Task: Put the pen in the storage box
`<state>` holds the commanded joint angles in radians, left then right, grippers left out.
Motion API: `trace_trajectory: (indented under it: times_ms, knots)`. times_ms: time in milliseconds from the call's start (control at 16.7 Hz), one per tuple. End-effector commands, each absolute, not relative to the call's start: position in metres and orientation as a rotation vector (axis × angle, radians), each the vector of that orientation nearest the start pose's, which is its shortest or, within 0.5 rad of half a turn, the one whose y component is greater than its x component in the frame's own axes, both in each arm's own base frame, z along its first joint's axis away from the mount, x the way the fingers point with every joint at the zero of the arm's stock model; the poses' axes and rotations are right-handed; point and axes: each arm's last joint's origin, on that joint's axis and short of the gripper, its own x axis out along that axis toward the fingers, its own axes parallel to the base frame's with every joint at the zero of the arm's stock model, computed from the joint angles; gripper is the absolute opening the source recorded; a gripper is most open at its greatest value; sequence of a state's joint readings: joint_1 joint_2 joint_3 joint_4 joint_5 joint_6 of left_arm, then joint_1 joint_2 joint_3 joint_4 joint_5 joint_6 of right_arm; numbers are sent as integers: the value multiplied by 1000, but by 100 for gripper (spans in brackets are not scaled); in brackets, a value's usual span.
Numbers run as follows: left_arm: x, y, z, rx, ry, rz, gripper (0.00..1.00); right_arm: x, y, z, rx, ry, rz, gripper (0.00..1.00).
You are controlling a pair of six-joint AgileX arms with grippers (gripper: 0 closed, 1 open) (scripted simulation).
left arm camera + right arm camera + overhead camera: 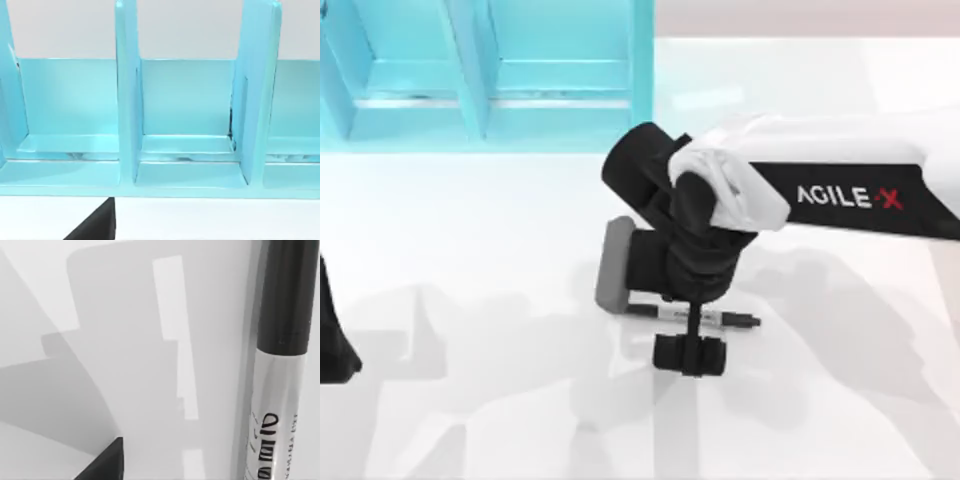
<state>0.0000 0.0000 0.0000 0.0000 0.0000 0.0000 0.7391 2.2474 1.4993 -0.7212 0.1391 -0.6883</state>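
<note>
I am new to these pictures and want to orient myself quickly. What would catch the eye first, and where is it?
First is the right arm, white and black, reaching in from the table's right, with the right gripper down at the pen near the table's middle. The pen lies flat on the white table. Next is the turquoise storage box with upright dividers at the far left; the left gripper sits at the left edge.

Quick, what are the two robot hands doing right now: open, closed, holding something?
Right end effector: down at the pen on the table; grip cannot be told.
Left end effector: at the table's left edge, cannot be told.
</note>
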Motion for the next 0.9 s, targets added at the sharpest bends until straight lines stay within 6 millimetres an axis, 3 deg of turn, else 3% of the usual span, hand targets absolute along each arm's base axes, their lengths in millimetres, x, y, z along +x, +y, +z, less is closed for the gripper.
trace_trajectory:
  times_ms: [480,900]
  knots:
    - [106,-1,160,0,0,0,100,312,284,85,-1196,1161,976,2]
    - [106,-1,160,0,0,0,100,312,284,85,-1196,1161,976,0]
